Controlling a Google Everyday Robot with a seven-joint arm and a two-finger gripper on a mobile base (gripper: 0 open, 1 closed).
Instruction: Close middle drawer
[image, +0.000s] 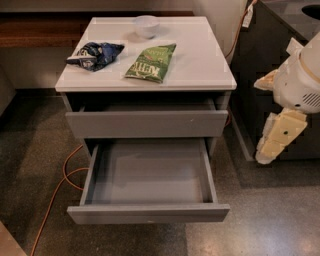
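Note:
The middle drawer (148, 213) is pulled far out of the gray cabinet. Its plain handleless face is toward me and its long gray tray (150, 172) is empty. Above it, a taller gray drawer face (146, 123) stands slightly out under the white top. My gripper (270, 147) hangs at the right, cream-colored and pointing down. It is beside the cabinet's right side, level with the open drawer's back, and touches nothing.
On the white top (200, 65) lie a dark blue snack bag (95, 54), a green chip bag (151, 62) and a white bowl (146, 25). An orange cable (60, 192) runs over the floor at the left. A dark cabinet (260, 60) stands at the right.

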